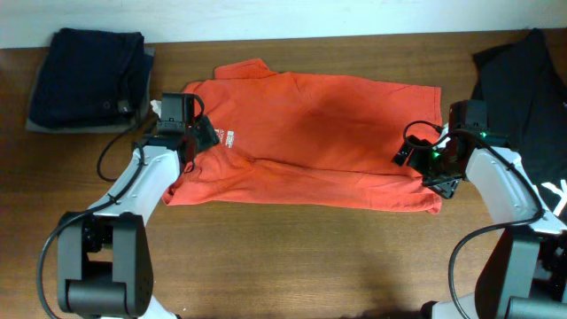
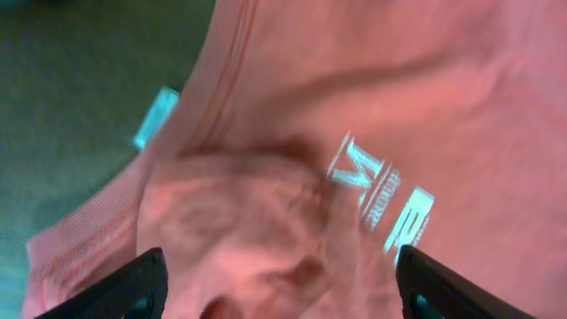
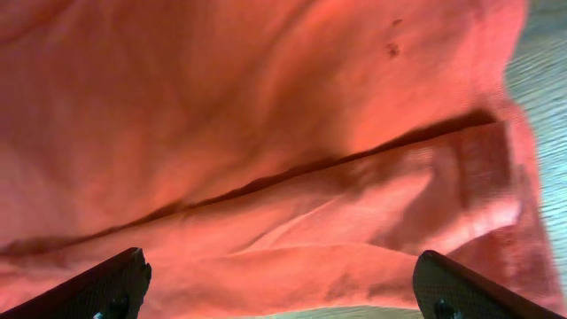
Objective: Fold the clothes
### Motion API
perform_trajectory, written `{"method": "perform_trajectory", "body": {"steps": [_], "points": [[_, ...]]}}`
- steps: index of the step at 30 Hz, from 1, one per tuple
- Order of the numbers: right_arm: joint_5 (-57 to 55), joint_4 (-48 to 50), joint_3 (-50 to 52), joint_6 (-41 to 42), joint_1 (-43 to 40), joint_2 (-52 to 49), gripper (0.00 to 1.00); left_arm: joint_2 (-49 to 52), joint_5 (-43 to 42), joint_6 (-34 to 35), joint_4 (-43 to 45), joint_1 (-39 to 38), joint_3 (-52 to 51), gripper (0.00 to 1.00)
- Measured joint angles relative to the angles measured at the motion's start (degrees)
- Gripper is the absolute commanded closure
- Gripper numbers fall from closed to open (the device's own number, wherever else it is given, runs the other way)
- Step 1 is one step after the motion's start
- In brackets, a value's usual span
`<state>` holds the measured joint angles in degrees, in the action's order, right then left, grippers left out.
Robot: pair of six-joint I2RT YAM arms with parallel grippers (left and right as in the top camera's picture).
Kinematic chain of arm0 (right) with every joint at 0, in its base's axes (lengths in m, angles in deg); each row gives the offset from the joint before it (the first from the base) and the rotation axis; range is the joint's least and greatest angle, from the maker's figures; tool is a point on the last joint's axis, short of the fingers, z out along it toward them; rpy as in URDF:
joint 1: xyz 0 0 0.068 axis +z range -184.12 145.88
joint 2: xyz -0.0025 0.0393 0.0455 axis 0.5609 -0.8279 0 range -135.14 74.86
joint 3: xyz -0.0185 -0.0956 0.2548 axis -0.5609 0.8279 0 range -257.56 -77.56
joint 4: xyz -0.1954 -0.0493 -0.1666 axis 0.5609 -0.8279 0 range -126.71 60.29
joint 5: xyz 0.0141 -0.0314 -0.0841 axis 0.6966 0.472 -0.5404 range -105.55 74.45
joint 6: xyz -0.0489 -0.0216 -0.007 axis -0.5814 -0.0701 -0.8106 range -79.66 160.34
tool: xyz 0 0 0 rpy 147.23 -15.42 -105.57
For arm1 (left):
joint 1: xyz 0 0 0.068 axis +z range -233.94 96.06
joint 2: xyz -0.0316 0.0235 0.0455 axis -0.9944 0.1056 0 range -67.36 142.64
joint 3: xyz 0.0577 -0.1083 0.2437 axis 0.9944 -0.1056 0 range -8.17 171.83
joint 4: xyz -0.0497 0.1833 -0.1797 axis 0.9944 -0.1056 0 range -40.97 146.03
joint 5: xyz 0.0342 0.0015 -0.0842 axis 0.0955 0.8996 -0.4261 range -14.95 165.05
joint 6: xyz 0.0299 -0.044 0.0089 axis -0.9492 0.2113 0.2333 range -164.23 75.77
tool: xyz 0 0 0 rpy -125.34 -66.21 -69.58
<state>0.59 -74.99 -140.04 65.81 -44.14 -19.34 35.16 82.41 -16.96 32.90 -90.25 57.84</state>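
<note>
The red-orange T-shirt (image 1: 319, 133) lies spread across the middle of the wooden table, with a lengthwise fold line along its near half. Small white lettering (image 1: 229, 138) shows near its left end. My left gripper (image 1: 197, 140) is open over the shirt's left end; in the left wrist view (image 2: 275, 288) its fingers straddle bunched fabric (image 2: 257, 221) beside the white letters (image 2: 381, 190). My right gripper (image 1: 416, 158) is open over the shirt's right end; in the right wrist view (image 3: 279, 288) its fingers straddle the shirt's folded edge (image 3: 292, 257).
A stack of dark navy folded garments (image 1: 87, 75) on a grey one sits at the back left. A black T-shirt with white letters (image 1: 532, 84) lies at the right edge. Bare table (image 1: 292, 257) runs along the front.
</note>
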Motion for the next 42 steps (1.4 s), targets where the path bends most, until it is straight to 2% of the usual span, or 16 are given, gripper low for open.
{"method": "perform_trajectory", "body": {"steps": [5,12,24,37,42], "points": [[1.1,-2.4,0.0,0.2,0.0,0.0,0.0,-0.2,-4.2,-2.4,-5.6,0.0,1.9,0.18],[-1.2,-4.4,0.2,4.8,0.1,0.0,0.03,-0.5,-8.1,-4.0,-11.1,-0.2,2.3,0.17],[-2.2,3.7,6.7,8.9,0.1,0.0,0.03,-0.5,-8.9,-4.1,-11.4,-0.2,2.3,0.13],[-2.4,7.3,6.8,9.0,0.1,-4.1,0.04,-0.5,-8.9,-4.2,-11.4,-0.2,2.3,0.13],[-2.6,10.0,6.8,9.1,0.1,-4.7,0.07,-0.5,-8.9,-4.2,-11.4,-0.2,2.3,0.13]]}}
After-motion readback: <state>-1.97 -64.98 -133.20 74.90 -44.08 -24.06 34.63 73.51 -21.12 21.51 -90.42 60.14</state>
